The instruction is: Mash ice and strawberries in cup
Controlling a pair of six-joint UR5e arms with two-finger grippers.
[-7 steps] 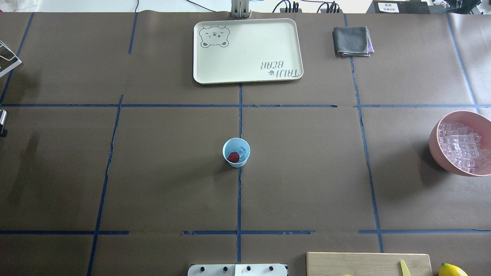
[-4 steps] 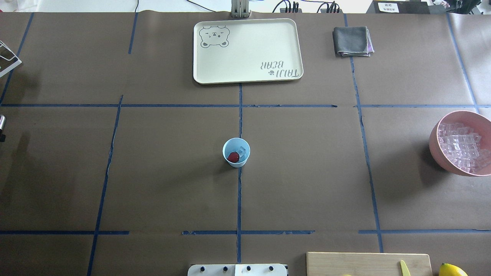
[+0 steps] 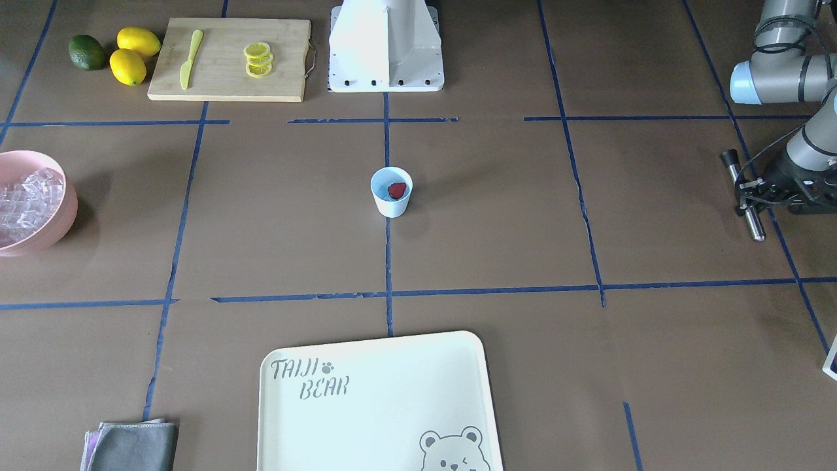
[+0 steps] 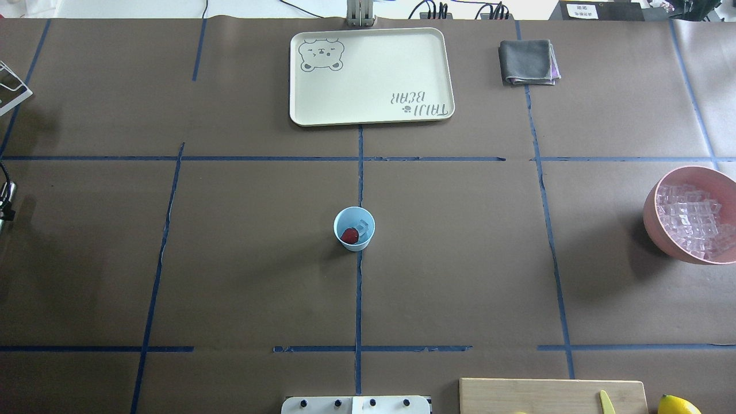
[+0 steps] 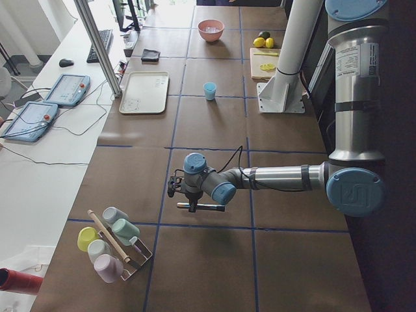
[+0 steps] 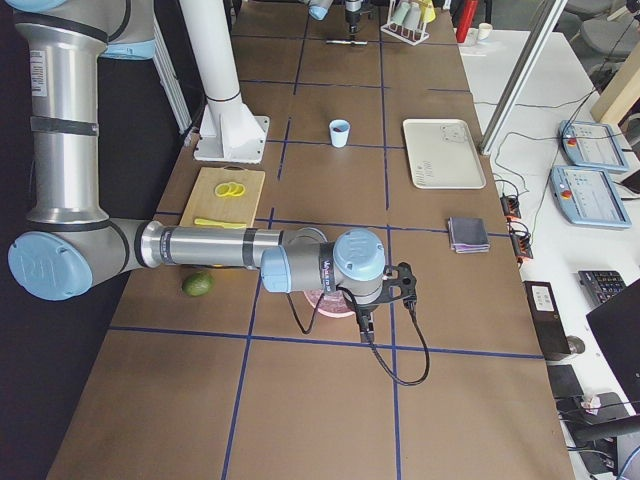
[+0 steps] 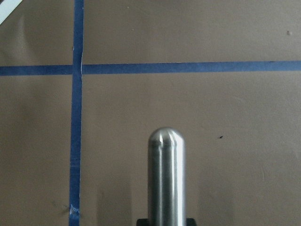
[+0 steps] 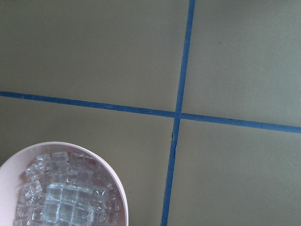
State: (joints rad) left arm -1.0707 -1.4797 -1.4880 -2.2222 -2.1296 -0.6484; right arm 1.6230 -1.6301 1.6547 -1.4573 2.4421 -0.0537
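Note:
The pale blue cup (image 4: 354,229) stands at the table's middle; it also shows in the front view (image 3: 391,191). Inside it lie a red strawberry (image 4: 349,235) and a clear ice cube (image 4: 363,225). My left gripper (image 3: 746,193) is far off at the table's left end, shut on a metal rod (image 3: 752,224) held level above the table. The rod's rounded tip shows at the lower middle of the left wrist view (image 7: 166,179). My right gripper (image 6: 363,310) hovers by the pink bowl of ice (image 4: 693,214); I cannot tell whether it is open or shut.
A cream tray (image 4: 371,75) and a folded grey cloth (image 4: 528,61) lie at the far side. A cutting board (image 3: 229,59) with lemon slices (image 3: 257,59) and a yellow knife (image 3: 190,57), two lemons and an avocado lie near the robot's base. A rack of cups (image 5: 110,244) stands at the left end.
At the overhead view's left edge the rod end in my left gripper has come further into view. The cup and its contents have not moved.

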